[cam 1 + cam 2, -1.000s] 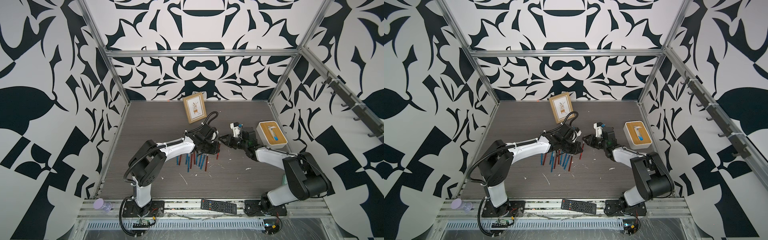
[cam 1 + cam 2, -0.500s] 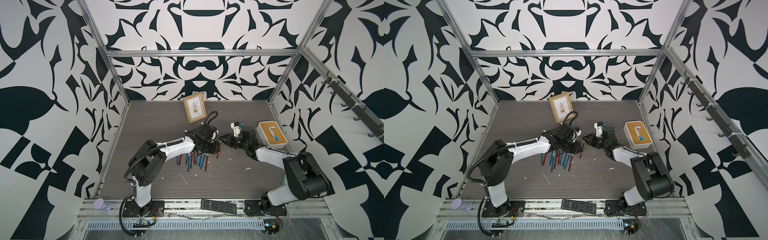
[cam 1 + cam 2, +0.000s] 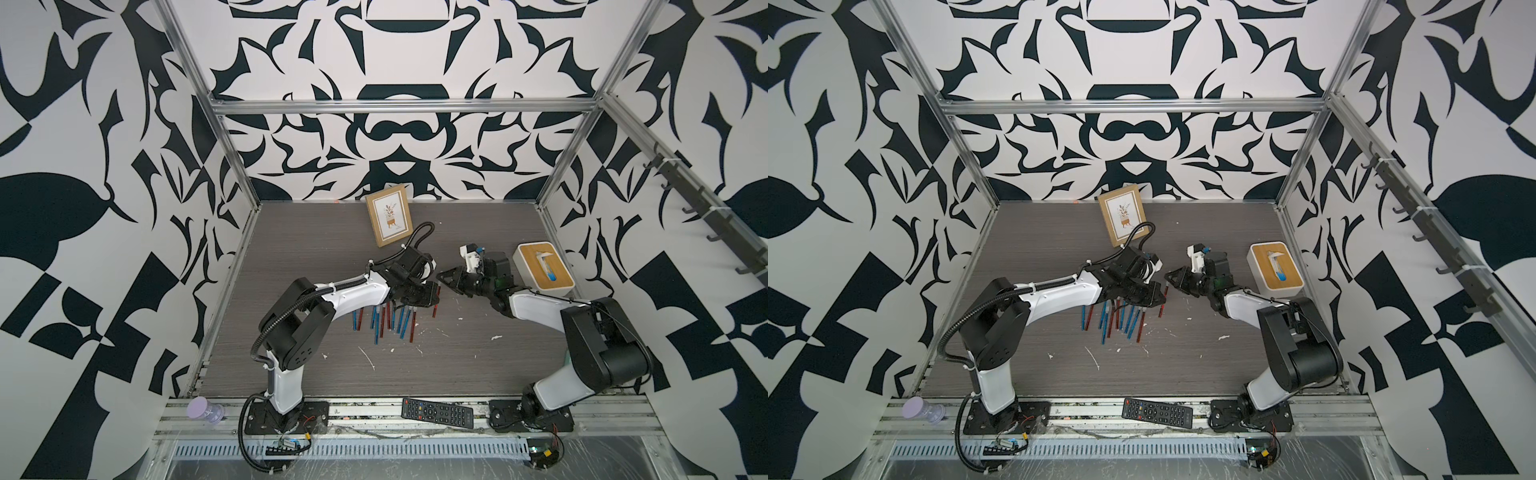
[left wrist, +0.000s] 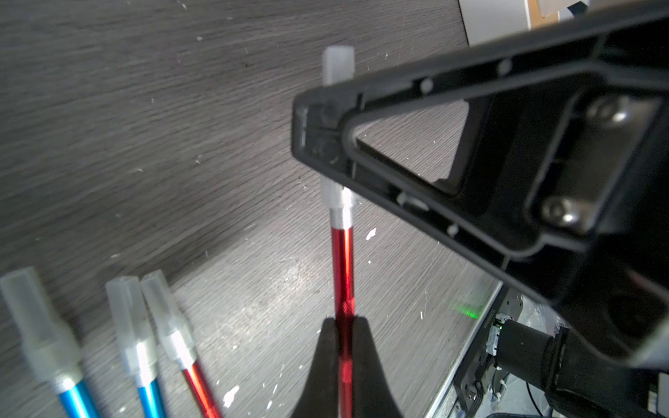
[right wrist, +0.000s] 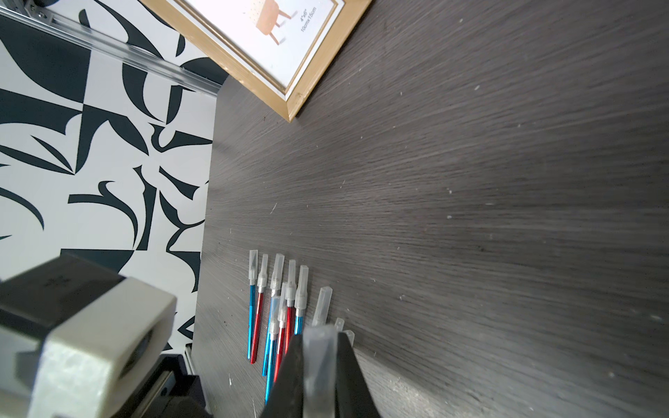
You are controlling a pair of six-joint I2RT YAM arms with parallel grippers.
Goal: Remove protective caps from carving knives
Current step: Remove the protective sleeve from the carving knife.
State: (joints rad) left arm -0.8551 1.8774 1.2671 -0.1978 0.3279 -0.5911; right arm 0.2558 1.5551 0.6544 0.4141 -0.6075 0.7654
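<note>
Still, left gripper (image 4: 343,323) holds knife (image 4: 342,260), right gripper (image 5: 320,334) its cap (image 4: 337,61).

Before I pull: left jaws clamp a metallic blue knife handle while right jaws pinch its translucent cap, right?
No: the left wrist view shows a metallic red knife handle, not blue, in the left jaws; the right jaws do pinch its translucent whitish plastic cap.

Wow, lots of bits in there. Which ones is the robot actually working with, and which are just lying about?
In the job: red knife in the left hand; its cap, pinched by the right hand; capped knives lined up on the table.
Just lying about: picture frame; remote control; wooden-lidded box; purple container; white flecks.
</note>
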